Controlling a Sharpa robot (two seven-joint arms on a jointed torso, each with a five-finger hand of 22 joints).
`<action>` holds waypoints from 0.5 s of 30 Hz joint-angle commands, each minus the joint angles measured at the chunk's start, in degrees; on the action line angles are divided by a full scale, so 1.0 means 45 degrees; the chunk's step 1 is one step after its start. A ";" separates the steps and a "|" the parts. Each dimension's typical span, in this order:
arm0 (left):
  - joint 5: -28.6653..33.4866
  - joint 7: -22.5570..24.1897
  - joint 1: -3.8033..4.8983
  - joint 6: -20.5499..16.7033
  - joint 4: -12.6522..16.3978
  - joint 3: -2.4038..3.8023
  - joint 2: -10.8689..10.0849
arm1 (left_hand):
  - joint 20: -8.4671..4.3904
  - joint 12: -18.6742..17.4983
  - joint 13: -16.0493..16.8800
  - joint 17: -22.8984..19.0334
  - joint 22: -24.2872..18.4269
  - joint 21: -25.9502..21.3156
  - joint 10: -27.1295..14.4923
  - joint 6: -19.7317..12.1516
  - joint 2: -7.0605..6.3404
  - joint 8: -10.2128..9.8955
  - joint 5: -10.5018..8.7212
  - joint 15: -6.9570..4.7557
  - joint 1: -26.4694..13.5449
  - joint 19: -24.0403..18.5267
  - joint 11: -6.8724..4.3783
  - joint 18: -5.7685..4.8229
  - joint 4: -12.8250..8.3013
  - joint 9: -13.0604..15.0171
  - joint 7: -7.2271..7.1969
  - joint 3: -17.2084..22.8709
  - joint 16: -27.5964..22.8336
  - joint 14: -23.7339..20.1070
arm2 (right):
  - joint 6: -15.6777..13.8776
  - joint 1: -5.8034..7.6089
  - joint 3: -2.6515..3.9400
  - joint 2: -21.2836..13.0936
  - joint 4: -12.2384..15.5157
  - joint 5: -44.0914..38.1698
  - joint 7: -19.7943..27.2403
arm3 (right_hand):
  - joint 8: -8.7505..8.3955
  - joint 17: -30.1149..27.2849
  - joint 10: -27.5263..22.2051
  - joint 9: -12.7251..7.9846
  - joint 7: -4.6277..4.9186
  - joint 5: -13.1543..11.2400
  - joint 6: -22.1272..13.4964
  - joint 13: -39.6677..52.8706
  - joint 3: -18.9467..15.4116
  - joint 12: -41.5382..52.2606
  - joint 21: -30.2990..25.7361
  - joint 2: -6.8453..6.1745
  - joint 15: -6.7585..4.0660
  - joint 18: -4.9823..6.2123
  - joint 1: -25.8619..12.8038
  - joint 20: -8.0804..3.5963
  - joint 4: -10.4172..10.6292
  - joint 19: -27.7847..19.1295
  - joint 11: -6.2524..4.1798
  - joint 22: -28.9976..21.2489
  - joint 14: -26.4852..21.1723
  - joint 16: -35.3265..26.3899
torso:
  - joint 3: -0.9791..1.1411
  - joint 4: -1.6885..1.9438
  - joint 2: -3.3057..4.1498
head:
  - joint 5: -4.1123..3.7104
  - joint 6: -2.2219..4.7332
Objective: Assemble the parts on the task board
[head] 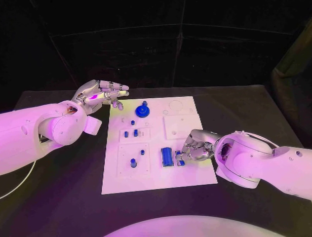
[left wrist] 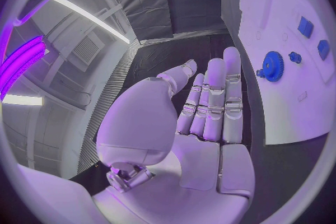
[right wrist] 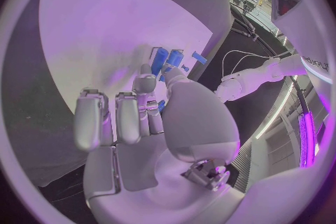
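The white task board (head: 188,175) lies in the middle of the black table. A blue gear (head: 143,109) (left wrist: 271,61) stands near its far edge, with several small blue parts (head: 130,133) (left wrist: 305,27) in its left half. A long blue block (head: 167,157) (right wrist: 159,59) lies near the board's middle. My right hand (head: 196,147) (right wrist: 150,123) hovers over the board just right of that block, its fingers curled in and pinching a small blue part (head: 179,157) (right wrist: 161,105). My left hand (head: 99,94) (left wrist: 206,117) hovers off the board's far left corner, fingers apart and holding nothing.
Bare black table (head: 63,187) runs along both sides of the board. The board's far right part carries white square plates (head: 178,126) with round recesses. A white cable (head: 14,190) trails over the table at the near left.
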 commanded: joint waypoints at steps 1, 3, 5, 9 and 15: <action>0.0032 0.0039 0.0021 0.0124 0.0036 0.0010 0.0007 | 0.0081 0.0013 -0.0016 -0.0018 -0.0015 -0.0078 -0.0084 -0.0089 0.0075 0.0071 0.0042 -0.0007 0.0014 0.0034 -0.0040 0.0084 -0.0031 0.0002 0.0030 -0.0080 -0.0028 -0.0050 | 0.0322 -0.0001 -0.0013 0.0060 -0.0012 -0.0277 -0.0228 | -0.0079 0.0122 0.0056 -0.0007 0.0096 -0.0129 0.0019 0.0009 -0.0064 0.0011 0.0040 -0.0056 -0.0047 -0.0101 -0.0238 0.0017 0.0168 0.0050 0.0019 0.1360 0.0728 0.0023 | 0.0001 -0.0015 -0.0009 | 0.0006 -0.0020; 0.0032 0.0037 0.0021 0.0122 0.0040 0.0010 0.0001 | 0.0081 0.0013 -0.0016 -0.0018 -0.0015 -0.0078 -0.0084 -0.0089 0.0075 0.0071 0.0042 -0.0007 0.0014 0.0034 -0.0040 0.0084 -0.0031 0.0002 0.0030 -0.0080 -0.0028 -0.0050 | 0.0346 -0.0001 -0.0013 0.0075 -0.0019 -0.0484 -0.0287 | -0.0059 0.0097 0.0080 0.0016 0.0132 -0.1074 0.0051 0.0027 -0.0356 0.0005 0.0008 -0.0172 -0.0005 -0.0095 -0.0759 0.0039 0.0486 0.0024 0.0061 0.1332 0.0718 -0.0002 | 0.0005 -0.0008 -0.0010 | 0.0009 -0.0025; 0.0032 0.0036 0.0022 0.0121 0.0045 0.0010 -0.0007 | 0.0081 0.0013 -0.0016 -0.0018 -0.0015 -0.0078 -0.0084 -0.0089 0.0075 0.0071 0.0042 -0.0007 0.0014 0.0034 -0.0040 0.0084 -0.0031 0.0002 0.0030 -0.0080 -0.0028 -0.0050 | 0.0372 0.0000 -0.0013 0.0081 -0.0026 -0.0667 -0.0325 | -0.0048 0.0088 0.0090 0.0040 0.0139 -0.1486 0.0054 0.0056 -0.0658 0.0010 -0.0002 -0.0238 0.0001 -0.0091 -0.1096 0.0058 0.0692 0.0015 0.0074 0.1325 0.0714 -0.0015 | 0.0002 -0.0005 -0.0010 | -0.0001 -0.0028; 0.0032 0.0034 0.0022 0.0115 0.0047 0.0011 -0.0018 | 0.0081 0.0013 -0.0016 -0.0018 -0.0015 -0.0078 -0.0084 -0.0089 0.0075 0.0071 0.0042 -0.0007 0.0014 0.0034 -0.0040 0.0084 -0.0031 0.0002 0.0030 -0.0080 -0.0028 -0.0050 | 0.0400 0.0000 -0.0013 0.0088 -0.0032 -0.0981 -0.0366 | -0.0043 0.0072 0.0082 0.0056 0.0134 -0.1548 0.0045 0.0069 -0.0810 0.0000 -0.0020 -0.0233 -0.0001 -0.0084 -0.1174 0.0061 0.0753 0.0002 0.0073 0.1310 0.0710 -0.0031 | 0.0005 -0.0008 -0.0016 | -0.0009 -0.0019; 0.0032 0.0033 0.0022 0.0116 0.0050 0.0011 -0.0020 | 0.0081 0.0013 -0.0016 -0.0018 -0.0015 -0.0078 -0.0084 -0.0089 0.0075 0.0071 0.0042 -0.0007 0.0014 0.0034 -0.0040 0.0084 -0.0031 0.0002 0.0030 -0.0080 -0.0028 -0.0050 | 0.0343 0.0000 -0.0013 0.0128 -0.0029 -0.1231 -0.0372 | -0.0047 0.0011 0.0038 0.0073 0.0140 -0.1674 0.0011 0.0045 -0.0975 -0.0072 -0.0073 -0.0275 0.0003 -0.0068 -0.1155 0.0066 0.0743 -0.0044 0.0077 0.1257 0.0694 -0.0086 | 0.0009 -0.0012 -0.0004 | -0.0011 0.0007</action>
